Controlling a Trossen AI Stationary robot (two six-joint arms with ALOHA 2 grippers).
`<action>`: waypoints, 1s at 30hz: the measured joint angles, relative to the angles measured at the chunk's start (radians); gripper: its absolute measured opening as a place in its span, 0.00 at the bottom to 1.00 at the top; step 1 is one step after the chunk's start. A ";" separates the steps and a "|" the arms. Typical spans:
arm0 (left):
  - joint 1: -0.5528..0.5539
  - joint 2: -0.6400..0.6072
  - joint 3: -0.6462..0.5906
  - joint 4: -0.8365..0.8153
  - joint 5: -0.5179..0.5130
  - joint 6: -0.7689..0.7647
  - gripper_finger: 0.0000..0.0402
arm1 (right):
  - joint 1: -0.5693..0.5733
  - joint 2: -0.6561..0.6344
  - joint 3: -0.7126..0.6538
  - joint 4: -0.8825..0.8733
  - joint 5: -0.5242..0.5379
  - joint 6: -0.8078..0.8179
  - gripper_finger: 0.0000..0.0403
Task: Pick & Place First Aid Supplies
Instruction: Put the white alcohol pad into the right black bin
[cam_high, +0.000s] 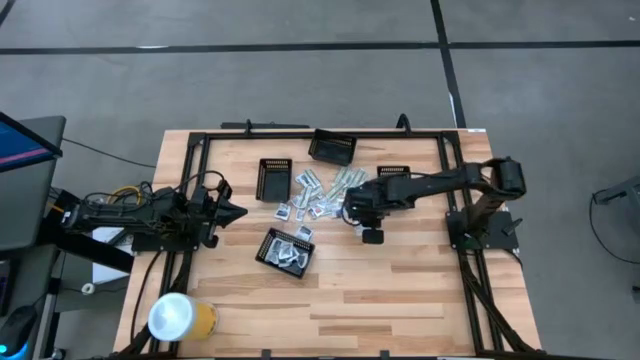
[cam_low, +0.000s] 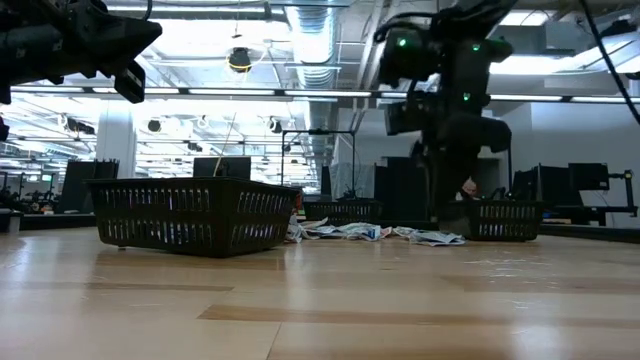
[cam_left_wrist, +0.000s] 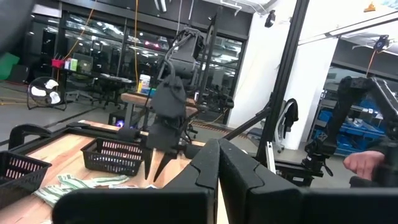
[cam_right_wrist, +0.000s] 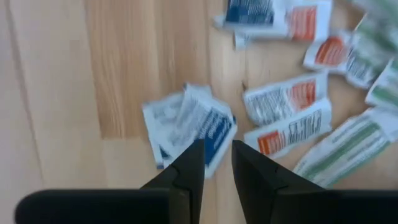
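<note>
Just above the loose heap of first aid supplies (cam_high: 322, 196) near the middle of the tabletop (cam_high: 400, 290), the right gripper (cam_right_wrist: 216, 163) hangs with its jaws set narrow and nothing between them. Straight under them in the right wrist view lies a blue-marked sachet (cam_right_wrist: 198, 129), overlapping a second white one. Beside these, that view shows four sachets with red marks and at least two green-striped strips (cam_right_wrist: 341, 147), all flat on the wood; some run off the edge, so the full count cannot be told.

Four black mesh trays stand on the tabletop. One (cam_high: 287, 251), nearest the front edge, holds several white packets, too small to count. Another (cam_high: 274, 179) sits just left of the heap, a third (cam_high: 333, 147) is tilted at the far edge, and the fourth (cam_high: 394, 172) lies partly under the right arm (cam_high: 450, 180), which reaches across it.

The left gripper (cam_high: 232, 211) waits off to the left side, well apart from the supplies, its jaws pressed together and empty. A yellow cup with a white lid (cam_high: 181, 318) stands at the front left corner. A person's hand (cam_left_wrist: 368, 164) shows in the room beyond.
</note>
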 joint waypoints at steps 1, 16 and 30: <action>0.000 0.000 0.000 0.000 0.000 0.000 0.02 | 0.008 -0.015 -0.015 0.025 0.000 0.009 0.19; 0.000 0.000 0.000 0.000 0.000 0.000 0.02 | 0.082 0.086 -0.046 0.121 -0.003 0.079 0.19; 0.000 0.000 0.000 0.000 0.000 0.000 0.02 | 0.078 0.056 -0.048 0.119 0.004 0.080 0.04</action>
